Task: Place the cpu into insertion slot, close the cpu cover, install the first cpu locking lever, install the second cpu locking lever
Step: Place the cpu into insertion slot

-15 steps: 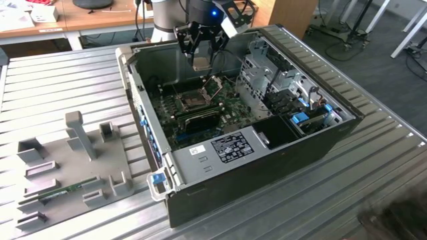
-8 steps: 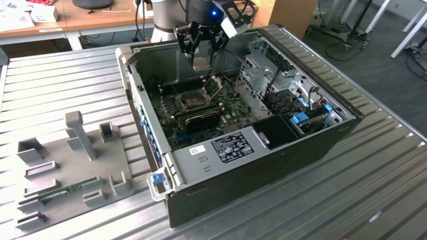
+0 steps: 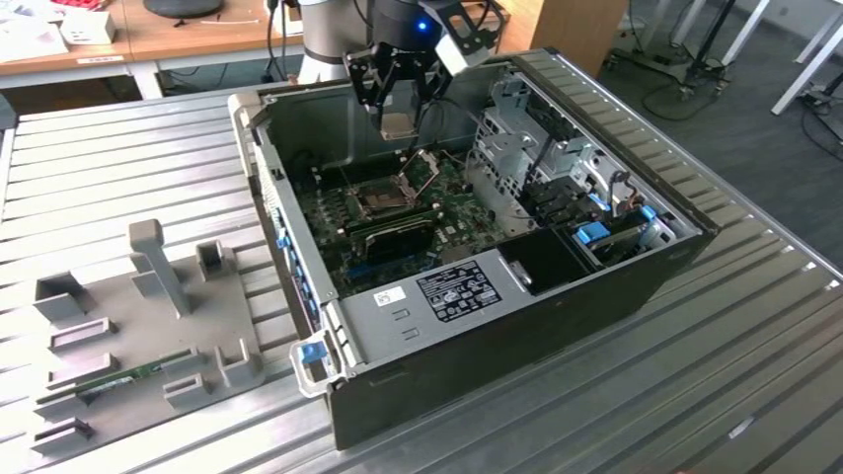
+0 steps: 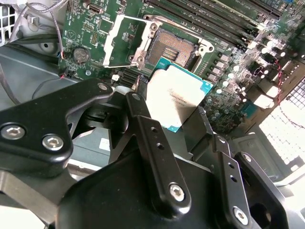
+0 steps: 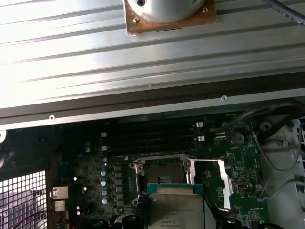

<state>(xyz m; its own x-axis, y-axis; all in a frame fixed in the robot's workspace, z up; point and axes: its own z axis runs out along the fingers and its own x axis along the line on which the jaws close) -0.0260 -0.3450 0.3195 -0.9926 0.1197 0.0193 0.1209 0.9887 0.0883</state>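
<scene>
Ribbed metal table (image 3: 118,148) carries the open case (image 3: 527,346); jaws clamp the cpu (image 4: 178,95) between them, above the insertion slot (image 4: 175,46).

silvery cpu (image 4: 177,95) with a teal rim; green board (image 4: 90,28); black tool (image 4: 170,112); grey ribbed bench (image 3: 737,326); black case (image 3: 554,346).
</scene>
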